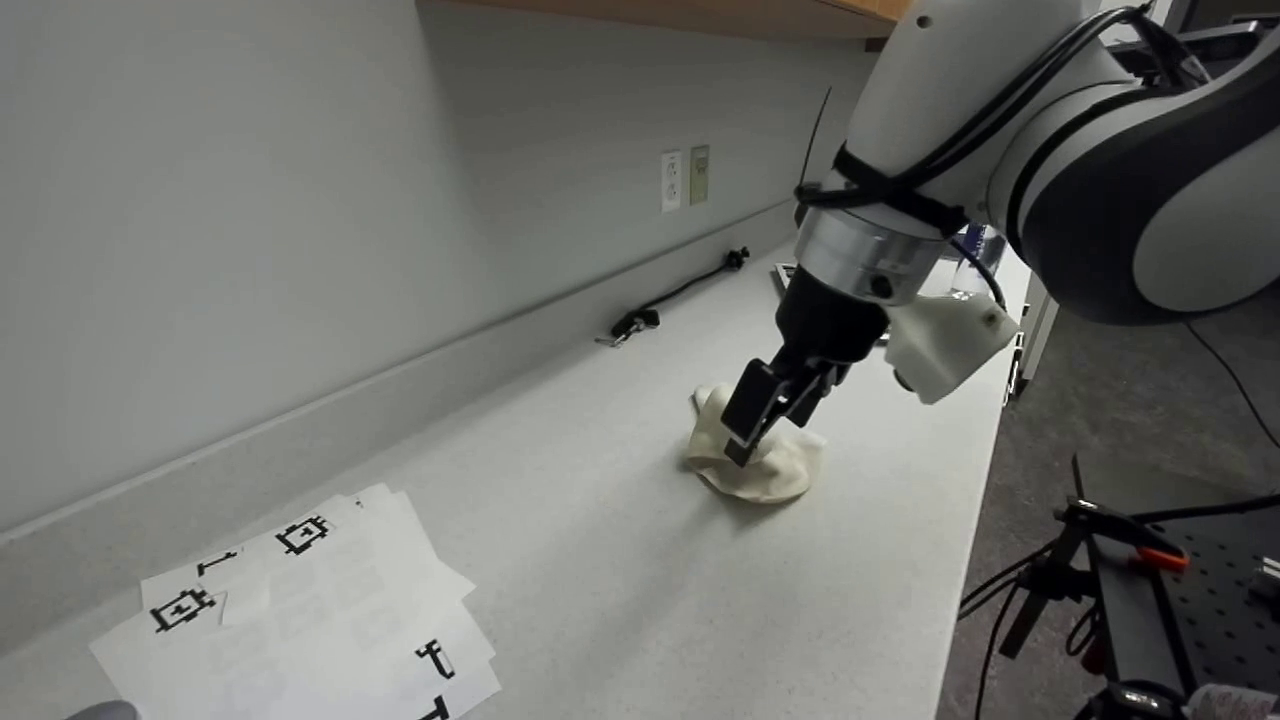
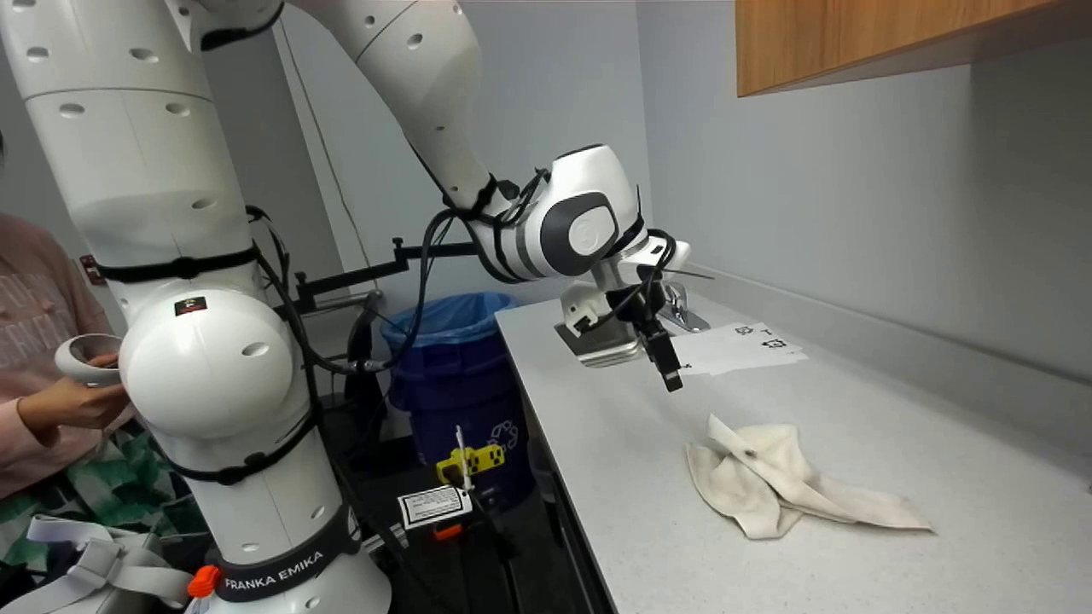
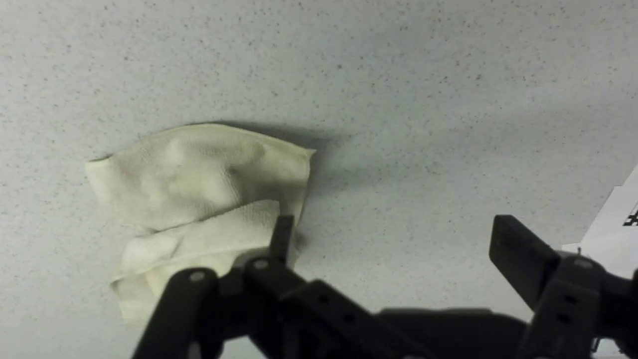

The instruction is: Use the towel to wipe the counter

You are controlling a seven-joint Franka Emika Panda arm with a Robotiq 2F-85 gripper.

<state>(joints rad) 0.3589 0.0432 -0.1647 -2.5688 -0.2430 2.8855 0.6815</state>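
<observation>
**Gripper [image 3: 392,234] spread wide above the counter [image 1: 600,520], towel [image 2: 793,482] lying loose beside it**

The two fingers [image 3: 516,252] stand far apart, with bare speckled counter showing between their tips. They hang clear of the surface; in the wrist view the finger at left hides part of the towel's right edge. The towel, cream and wrinkled, lies crumpled on the counter, one strip folded over the rest; in an exterior view it sits nearer than the gripper and to its right. White paper sheets [image 1: 320,620] with black marks lie farther along the counter, near left in an exterior view. There, a black cable [image 1: 693,289] lies beyond the towel, close to the wall [image 1: 300,250], with a white outlet [image 1: 671,181] set above. In an exterior view a blue bin [image 2: 461,392] stands left of the counter. A wooden cabinet [image 2: 853,38] hangs overhead in both exterior views.
</observation>
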